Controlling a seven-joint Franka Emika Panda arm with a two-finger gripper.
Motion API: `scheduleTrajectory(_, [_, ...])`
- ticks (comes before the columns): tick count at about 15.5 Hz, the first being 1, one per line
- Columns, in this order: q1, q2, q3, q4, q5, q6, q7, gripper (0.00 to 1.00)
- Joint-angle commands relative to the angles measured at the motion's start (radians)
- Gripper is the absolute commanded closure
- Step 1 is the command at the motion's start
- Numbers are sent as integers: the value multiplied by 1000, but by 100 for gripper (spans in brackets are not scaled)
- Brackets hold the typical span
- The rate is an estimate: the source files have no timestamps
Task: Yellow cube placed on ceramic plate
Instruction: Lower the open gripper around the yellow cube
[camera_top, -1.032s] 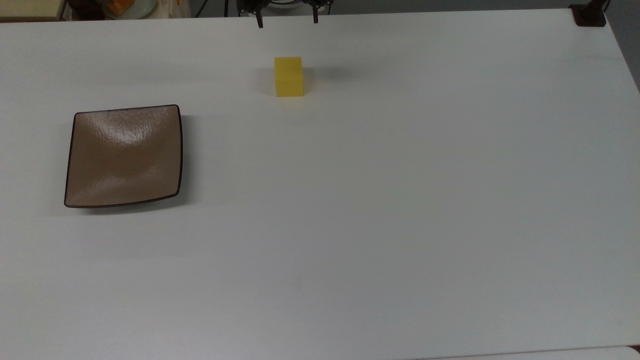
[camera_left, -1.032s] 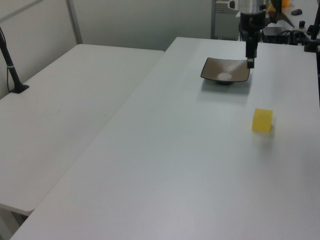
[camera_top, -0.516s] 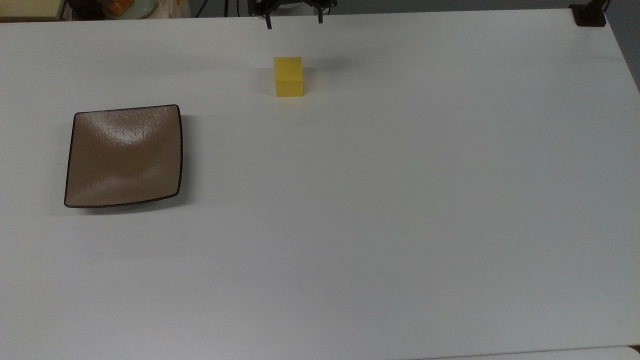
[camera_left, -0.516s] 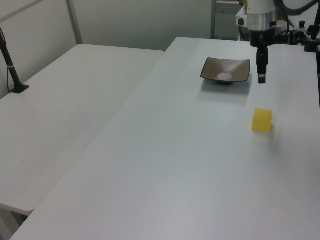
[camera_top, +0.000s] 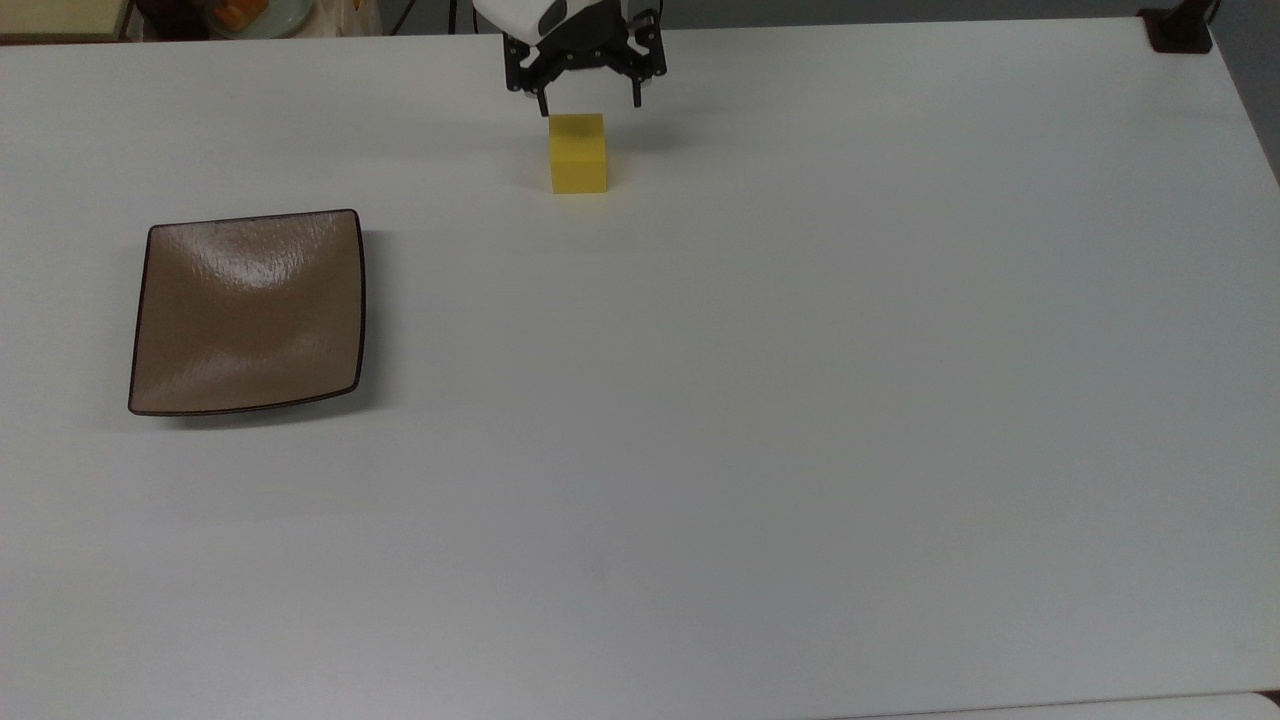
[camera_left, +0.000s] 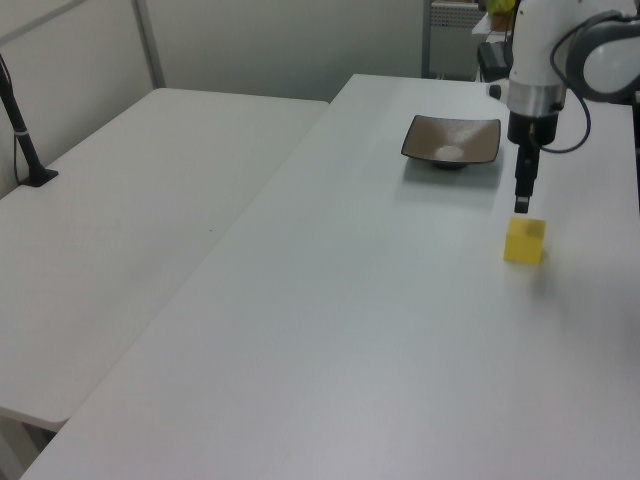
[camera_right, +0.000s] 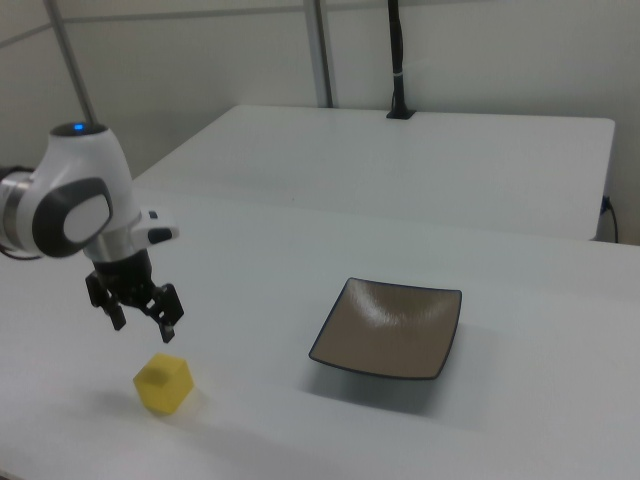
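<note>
The ceramic plate (camera_top: 248, 312) sits flat on the white table (camera_top: 760, 420) with nothing in it; its glossy tan centre carries only a pale glare, and the thin dark rim runs unbroken around all four rounded corners in the top view. In the left view the same plate (camera_left: 451, 141) lies beyond the arm, and in the right view the plate (camera_right: 389, 328) is well apart from the block, toward the right view's right. The yellow cube (camera_top: 578, 152) rests on the bare table, well apart from the plate, toward the top view's upper middle. The gripper (camera_top: 590, 100) hangs above the cube with its two dark fingers spread wide, wider than the block, and not touching it; in the right view the gripper (camera_right: 145, 322) shows a clear gap of table between its fingertips and the cube (camera_right: 163, 384) below. In the left view the gripper (camera_left: 522, 203) is seen edge-on, so its fingers overlap into one dark bar just above the cube (camera_left: 525, 241), and the spread cannot be judged there. The arm is cut off by the top view's upper edge. Objects beyond the table's far edge in the top view's upper left corner are too cropped to make out.
</note>
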Motion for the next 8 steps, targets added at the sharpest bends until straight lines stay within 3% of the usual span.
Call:
scheduleTrajectory(1, [9, -41, -7, -65, -4, 62, 3, 0])
scheduleTrajectory(8, [-3, -32, -8, -163, -44, 217, 3, 0])
